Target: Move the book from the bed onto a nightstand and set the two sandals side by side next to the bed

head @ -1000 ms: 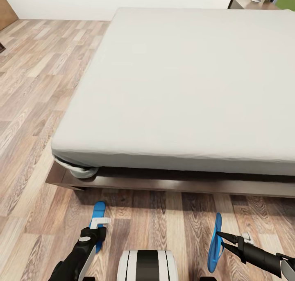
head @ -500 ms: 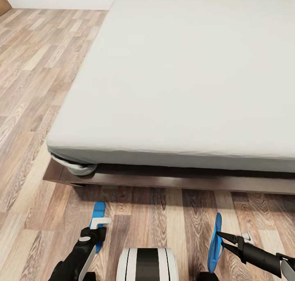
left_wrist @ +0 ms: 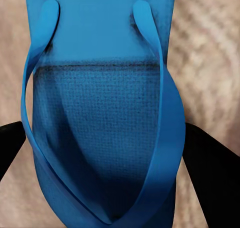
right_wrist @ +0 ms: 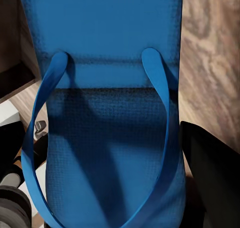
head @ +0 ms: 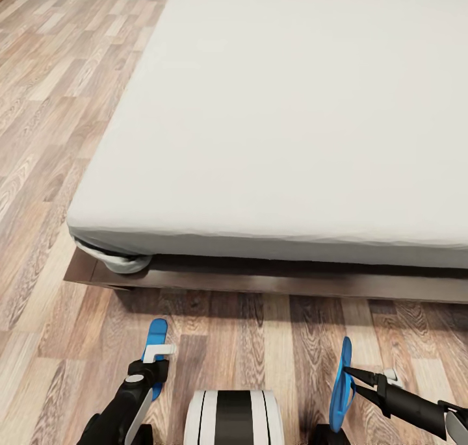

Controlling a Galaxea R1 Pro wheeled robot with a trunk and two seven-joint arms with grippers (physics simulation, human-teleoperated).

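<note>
Each gripper's jaws are clamped on one blue sandal: left gripper (head: 158,353) on the left sandal (head: 155,342), right gripper (head: 349,371) on the right sandal (head: 340,386). Two sandals, one bed (head: 286,139).

bed (head: 312,107): pale mattress on dark wood frame, top bare (crumpled sheet bunched at near-left corner)
floor (head: 58,139): light wood planks, runs under the frame's front edge
</note>
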